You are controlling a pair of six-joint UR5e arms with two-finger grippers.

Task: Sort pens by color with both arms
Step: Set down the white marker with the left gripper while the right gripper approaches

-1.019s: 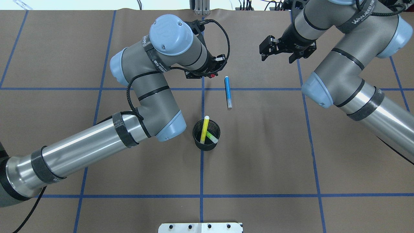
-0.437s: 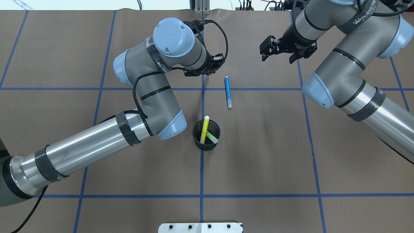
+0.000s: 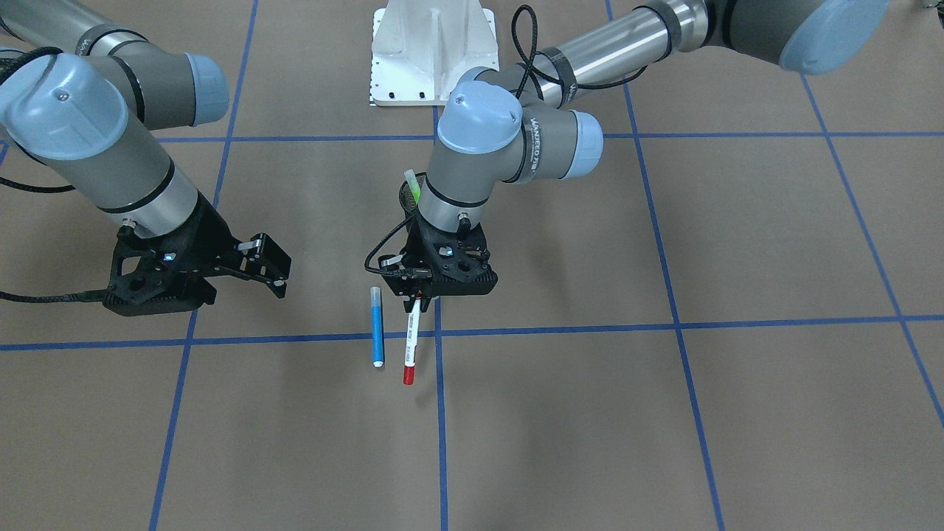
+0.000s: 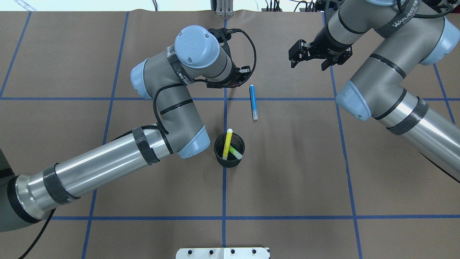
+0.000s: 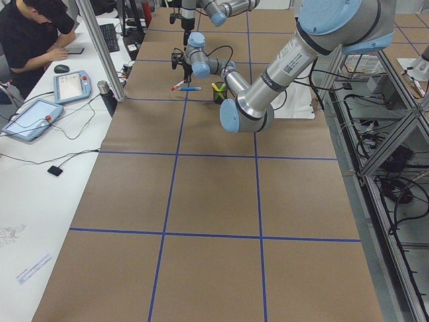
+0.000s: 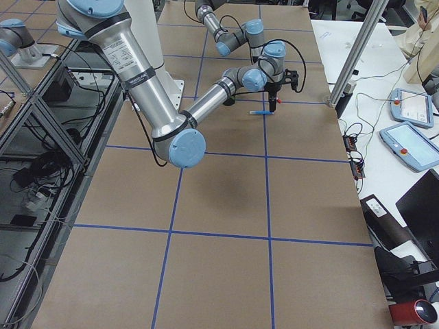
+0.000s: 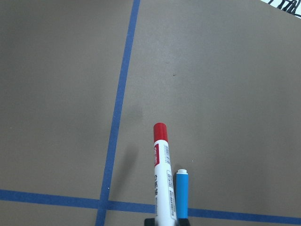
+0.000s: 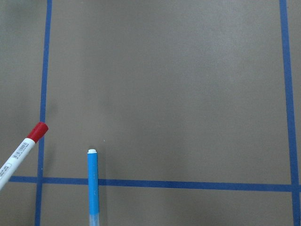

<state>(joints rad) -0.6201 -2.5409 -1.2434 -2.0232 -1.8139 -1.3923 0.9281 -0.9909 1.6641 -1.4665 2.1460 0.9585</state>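
my left claw [image 3: 414,296] is clamped on the white-barrelled red-ended marker [image 3: 410,341]; my right claw [image 3: 279,269] gapes empty, the slim blue pen [image 3: 377,328] on the brown worktop [image 3: 664,413] at its 4 o'clock from the front, lying 12-to-6

1. Table [image 4: 294,172]: matt brown paper, crossed by blue tape [image 4: 287,217].
2. Left arm [image 4: 104,167]: glossy brushed metal tube (joint caps [image 4: 197,46] smooth pale-blue plastic).
3. Cup [image 4: 228,164]: black mesh.
4. Blue pen [image 4: 253,102]: smooth plastic.
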